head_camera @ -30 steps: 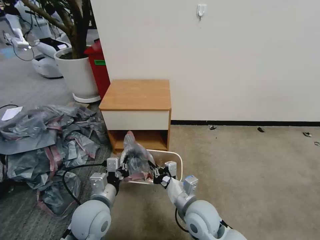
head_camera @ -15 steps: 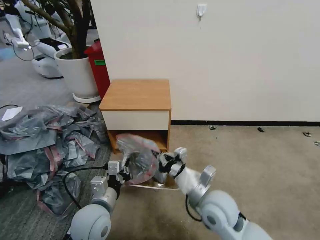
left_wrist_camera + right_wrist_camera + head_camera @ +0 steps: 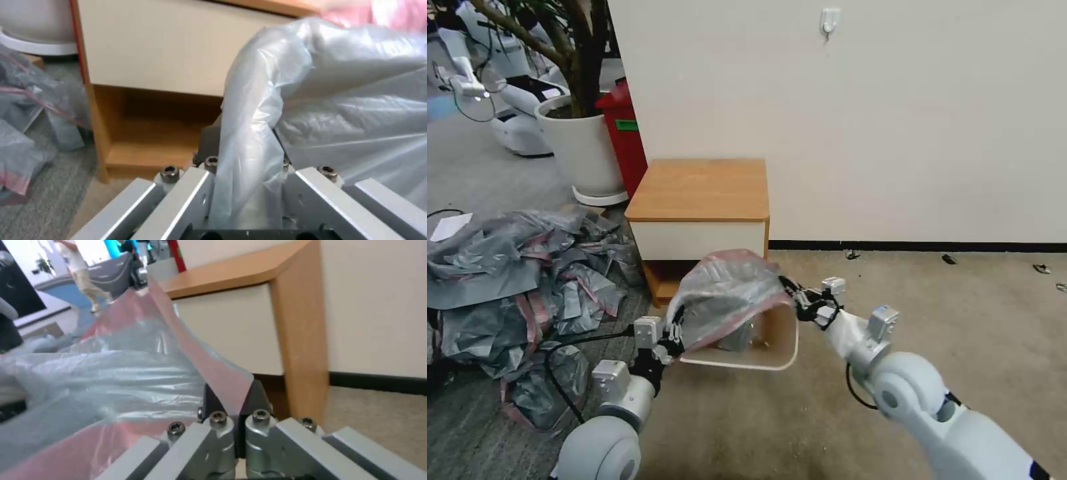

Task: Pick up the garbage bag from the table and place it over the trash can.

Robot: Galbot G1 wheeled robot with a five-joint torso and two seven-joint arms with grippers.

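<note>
Both grippers' fingers pinch the garbage bag (image 3: 727,290) over the trash can (image 3: 774,353).

One bag (image 3: 727,287) stretched in the air. One beige bin (image 3: 774,333) on the floor. One worktop (image 3: 700,190) with one white drawer front (image 3: 697,240) and one shelf gap (image 3: 660,277) below. Two grippers: left (image 3: 677,337), right (image 3: 795,301), each with jaws pinched on the bag rim. One heap of grey bags (image 3: 514,280), too tangled to count. One red bin (image 3: 624,133). One white pot (image 3: 580,147) with one tree (image 3: 570,47). One wall hook (image 3: 829,20). One sheet of paper (image 3: 449,227) on the floor.
</note>
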